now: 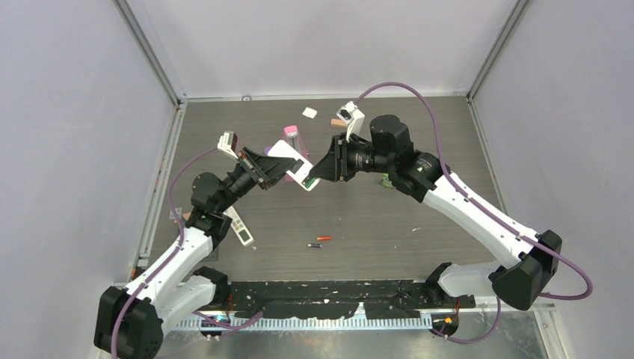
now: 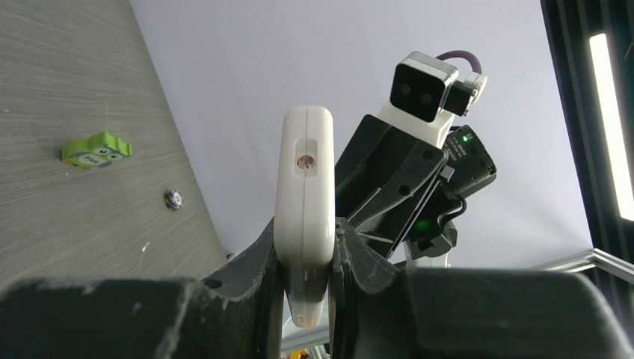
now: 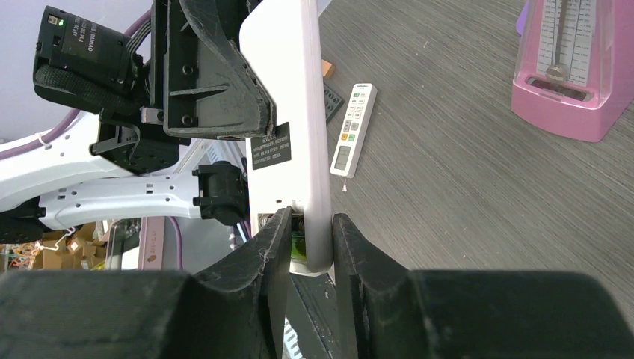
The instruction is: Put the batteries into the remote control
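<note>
Mid-load: the left claw (image 2: pixel 306 247) clamps the white remote (image 2: pixel 305 172) tight. The right claw (image 3: pixel 310 224) straddles its open end, grip unclear, an apparent green battery (image 3: pixel 297 243) between its jaws. Next: seat it squarely.

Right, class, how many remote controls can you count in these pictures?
2. One remote is clamped in the left fingers above the table; a second remote lies flat on the table beside the left arm.
</note>
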`<act>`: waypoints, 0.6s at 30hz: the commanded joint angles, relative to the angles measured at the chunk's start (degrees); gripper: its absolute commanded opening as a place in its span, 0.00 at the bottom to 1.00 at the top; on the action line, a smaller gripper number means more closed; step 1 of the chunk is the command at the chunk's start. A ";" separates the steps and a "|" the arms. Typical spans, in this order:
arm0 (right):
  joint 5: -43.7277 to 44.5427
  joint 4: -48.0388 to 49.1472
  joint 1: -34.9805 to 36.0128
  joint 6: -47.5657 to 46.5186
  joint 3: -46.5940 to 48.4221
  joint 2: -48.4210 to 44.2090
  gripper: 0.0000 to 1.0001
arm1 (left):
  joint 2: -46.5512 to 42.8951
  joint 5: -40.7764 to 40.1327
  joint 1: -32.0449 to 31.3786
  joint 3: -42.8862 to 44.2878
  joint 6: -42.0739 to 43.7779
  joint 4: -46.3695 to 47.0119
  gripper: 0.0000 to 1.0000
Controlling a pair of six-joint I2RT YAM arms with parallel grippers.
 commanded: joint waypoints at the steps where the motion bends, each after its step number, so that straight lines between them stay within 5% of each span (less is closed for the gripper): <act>1: -0.33 1.94 0.29 -0.59 -0.57 0.39 0.23 | -0.97 -1.39 0.10 3.37 -1.20 2.45 0.00; 5: 1.27 0.58 0.32 -2.05 -0.25 0.69 0.18 | -0.47 -1.61 0.14 3.76 -2.22 2.82 0.00; 7: 2.26 0.09 0.32 -2.45 0.41 1.00 0.28 | -0.29 -1.72 0.18 4.03 -2.08 2.48 0.00; 10: 4.28 0.36 0.32 -1.70 0.95 1.03 0.60 | -0.24 -1.85 0.26 4.44 -0.96 0.62 0.00; 18: 6.12 7.66 -3.69 4.43 2.45 1.65 0.77 | -2.90 -3.73 4.36 4.54 6.88 -12.84 0.00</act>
